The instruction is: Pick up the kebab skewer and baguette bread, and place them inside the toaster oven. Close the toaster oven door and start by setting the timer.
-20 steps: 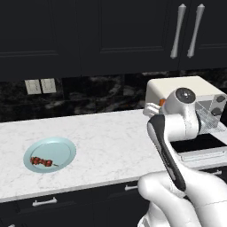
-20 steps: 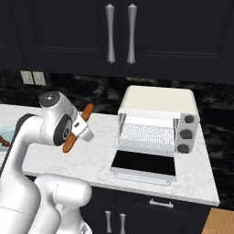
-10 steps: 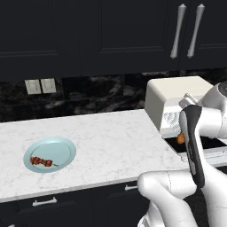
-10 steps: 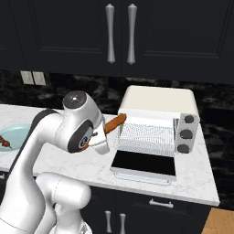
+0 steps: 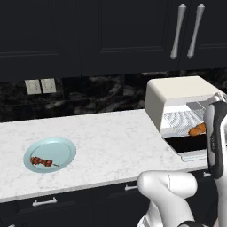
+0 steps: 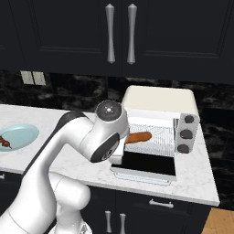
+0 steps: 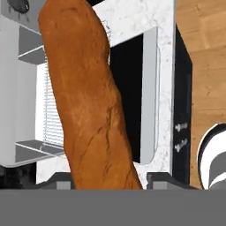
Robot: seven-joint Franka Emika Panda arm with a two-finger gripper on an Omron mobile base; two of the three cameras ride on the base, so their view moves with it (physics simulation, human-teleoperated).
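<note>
2 items, 0 delivered: neither food lay on the rack when this was taken; the door stood open and the timer knob looked untouched.
Baguette bread: I carried it in mid-air, its far end reaching into the mouth of the toaster oven, just above the wire rack.
Kebab skewer: it lay on the light blue plate, well apart from the oven at the far left of the counter.
Toaster oven door: it was folded down flat in front of the cavity.
My gripper: the jaws stood part-way apart, clamped on the baguette's middle, 1 fingertip visible each side.
Left to do, in my judgement: set down the bread, fetch the skewer, shut the door, turn the timer.
</note>
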